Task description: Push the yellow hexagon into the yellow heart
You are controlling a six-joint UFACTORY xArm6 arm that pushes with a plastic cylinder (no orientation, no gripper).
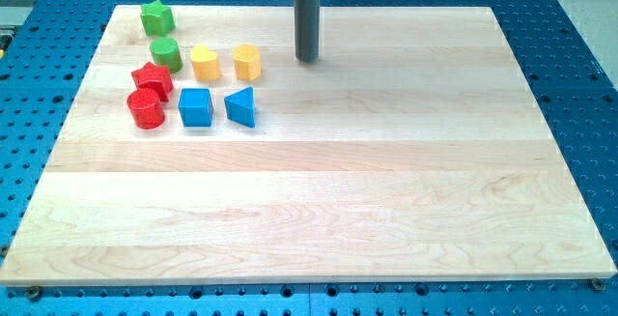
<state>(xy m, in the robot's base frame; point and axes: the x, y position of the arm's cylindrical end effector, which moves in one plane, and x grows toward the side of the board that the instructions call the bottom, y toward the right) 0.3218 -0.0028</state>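
Observation:
The yellow hexagon [247, 62] sits near the view's top left on the wooden board [319, 200]. The yellow heart [204, 63] lies just to its left, with a small gap between them. My tip [307, 60] stands to the right of the hexagon, about one block's width away, not touching it. The dark rod rises straight up from the tip to the view's top edge.
A green star [156, 16] and a green cylinder [166, 53] lie above and left of the heart. A red star [152, 79] and a red cylinder [146, 108] lie at the left. A blue cube [195, 106] and a blue triangle [241, 106] sit below the yellow blocks.

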